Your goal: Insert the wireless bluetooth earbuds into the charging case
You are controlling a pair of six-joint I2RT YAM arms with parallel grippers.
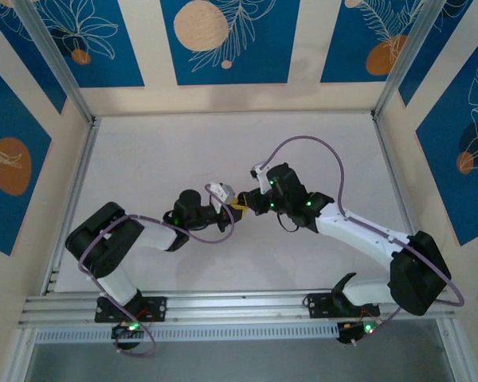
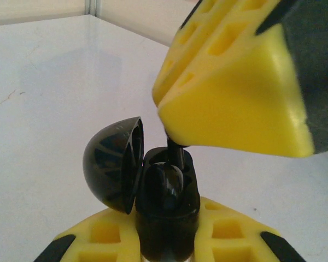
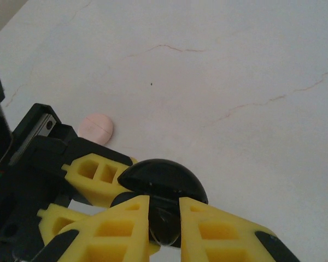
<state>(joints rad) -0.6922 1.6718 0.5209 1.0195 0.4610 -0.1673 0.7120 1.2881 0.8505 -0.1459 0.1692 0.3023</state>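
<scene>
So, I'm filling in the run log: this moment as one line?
left gripper shut on open black charging case | right gripper shut on black earbud, at case well | pink case on table

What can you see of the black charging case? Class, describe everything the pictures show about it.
The black charging case is small, round and glossy, like hard plastic. Its domed lid is swung open to the left in the left wrist view, hinged to the body. The body stands upright, clamped between the left gripper's yellow fingers. A black earbud sits in it, stem up, pinched by the right gripper.
</scene>
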